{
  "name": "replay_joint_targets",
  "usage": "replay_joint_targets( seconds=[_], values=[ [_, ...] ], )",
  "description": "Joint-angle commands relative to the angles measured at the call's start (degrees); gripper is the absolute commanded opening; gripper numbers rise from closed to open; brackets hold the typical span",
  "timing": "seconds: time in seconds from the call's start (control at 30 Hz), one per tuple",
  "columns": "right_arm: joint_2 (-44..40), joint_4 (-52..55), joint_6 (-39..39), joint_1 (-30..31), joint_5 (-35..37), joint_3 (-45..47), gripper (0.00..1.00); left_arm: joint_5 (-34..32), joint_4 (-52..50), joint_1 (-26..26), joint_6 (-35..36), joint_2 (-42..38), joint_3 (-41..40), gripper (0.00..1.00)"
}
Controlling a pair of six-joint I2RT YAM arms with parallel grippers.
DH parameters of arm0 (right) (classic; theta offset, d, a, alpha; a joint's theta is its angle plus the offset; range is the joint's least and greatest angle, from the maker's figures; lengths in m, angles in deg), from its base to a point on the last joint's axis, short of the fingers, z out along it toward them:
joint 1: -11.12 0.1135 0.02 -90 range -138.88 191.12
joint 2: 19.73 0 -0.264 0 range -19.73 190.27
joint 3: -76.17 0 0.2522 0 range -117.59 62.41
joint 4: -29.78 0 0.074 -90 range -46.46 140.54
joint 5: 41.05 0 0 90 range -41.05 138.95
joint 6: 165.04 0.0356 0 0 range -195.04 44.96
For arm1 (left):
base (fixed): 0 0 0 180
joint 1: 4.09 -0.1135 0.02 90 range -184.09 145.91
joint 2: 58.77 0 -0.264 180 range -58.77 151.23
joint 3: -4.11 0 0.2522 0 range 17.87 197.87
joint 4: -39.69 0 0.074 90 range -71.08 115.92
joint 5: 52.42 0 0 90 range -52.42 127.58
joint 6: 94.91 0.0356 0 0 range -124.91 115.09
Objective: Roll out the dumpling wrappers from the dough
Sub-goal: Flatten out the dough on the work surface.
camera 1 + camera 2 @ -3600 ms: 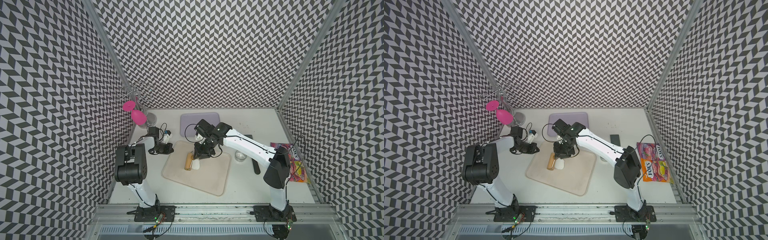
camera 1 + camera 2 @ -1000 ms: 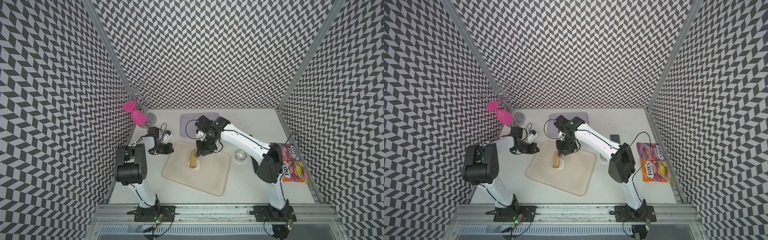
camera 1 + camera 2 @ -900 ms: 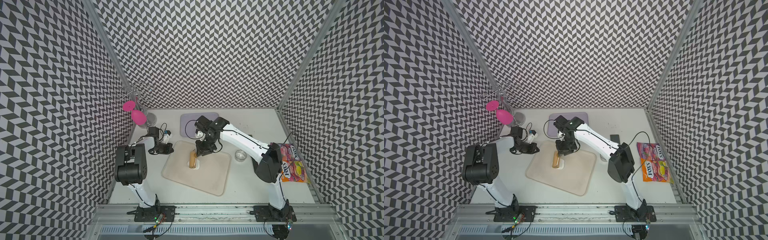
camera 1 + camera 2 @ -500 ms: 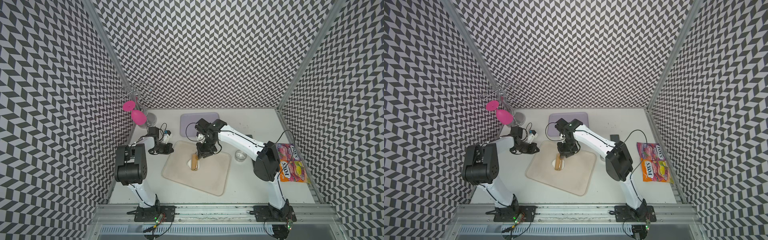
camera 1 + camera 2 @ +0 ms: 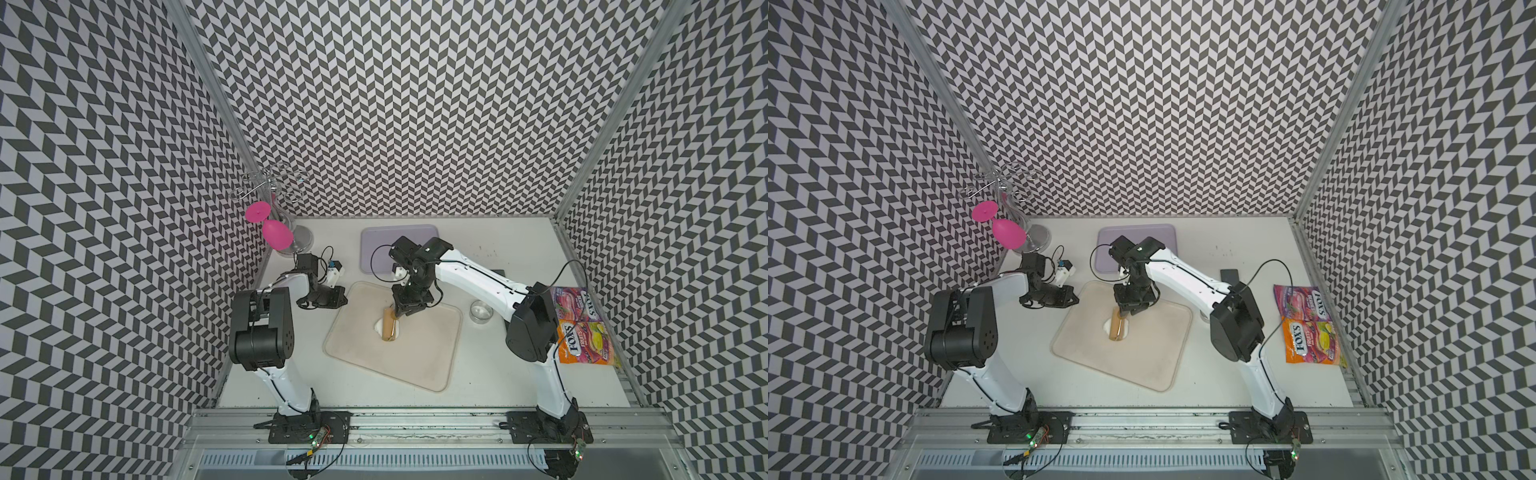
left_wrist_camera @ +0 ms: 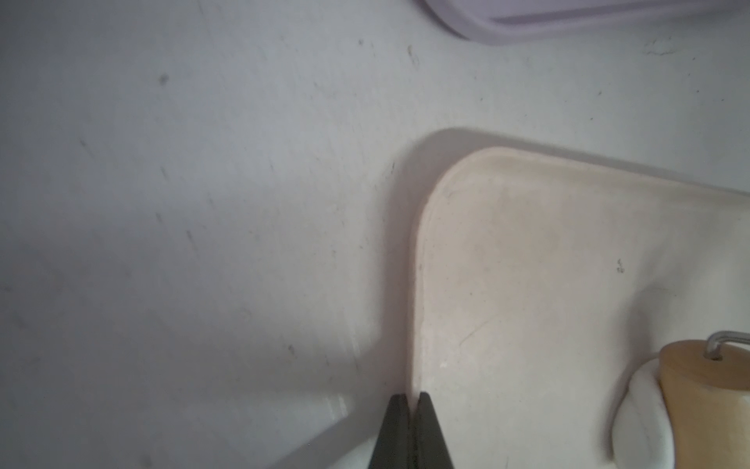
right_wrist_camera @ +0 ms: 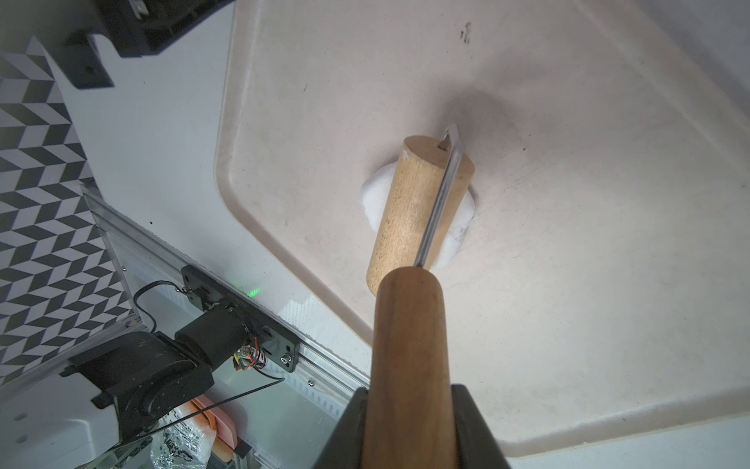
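Note:
The dough (image 5: 377, 330) (image 5: 1105, 326) (image 7: 375, 195) (image 6: 637, 418) is a small white lump on the beige tray (image 5: 415, 357) (image 5: 1142, 357) (image 7: 568, 162) (image 6: 527, 243). A wooden roller (image 5: 389, 328) (image 5: 1116, 328) (image 7: 418, 211) (image 6: 706, 390) lies across it, so only the dough's two sides show. My right gripper (image 5: 399, 313) (image 5: 1128, 311) (image 7: 410, 394) is shut on the roller's wooden handle. The left gripper (image 5: 343, 298) (image 5: 1074, 299) (image 6: 412, 396) is shut and empty, its tips at the tray's far left rim. The dumpling wrappers are out of view.
A lilac tray (image 5: 374, 245) lies behind the beige one. A small round ring (image 5: 481, 311) sits right of the tray, candy bags (image 5: 582, 332) at the right edge, a black block (image 5: 1230, 275) further back. A wire rack holds a pink glass (image 5: 276, 232) at the back left.
The right gripper has pushed the roller from the dough's left side onto it. The left arm has not moved.

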Motion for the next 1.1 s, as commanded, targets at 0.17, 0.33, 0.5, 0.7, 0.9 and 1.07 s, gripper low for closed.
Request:
replay_joint_targets(
  seconds=[0.17, 0.33, 0.5, 0.7, 0.9, 1.07],
  values=[
    [-2.59, 0.37, -0.62, 0.0, 0.51, -3.77, 0.0, 0.49, -2.06, 0.58, -0.94, 1.39, -1.77, 0.0],
    [-2.56, 0.05, -0.55, 0.25, -0.39, -3.44, 0.0, 0.49, -2.06, 0.58, -0.94, 1.26, -1.7, 0.0],
    [-1.02, -0.26, -0.58, 1.27, -1.65, -4.74, 0.0, 0.49, -2.15, 0.58, -0.93, 1.26, -1.71, 0.0],
    [0.26, 0.02, -0.79, 1.5, -1.5, -5.79, 0.0, 0.49, -2.14, 0.58, -0.91, 1.18, -1.77, 0.0],
    [1.42, 0.04, -1.0, 1.34, 0.22, -4.19, 0.0, 0.45, -2.17, 0.58, -0.94, 1.18, -1.7, 0.0],
    [1.85, -1.37, -1.22, 1.23, -1.15, -2.5, 0.0, 0.58, -2.23, 0.58, -0.93, 1.25, -1.54, 0.0]
  ],
)
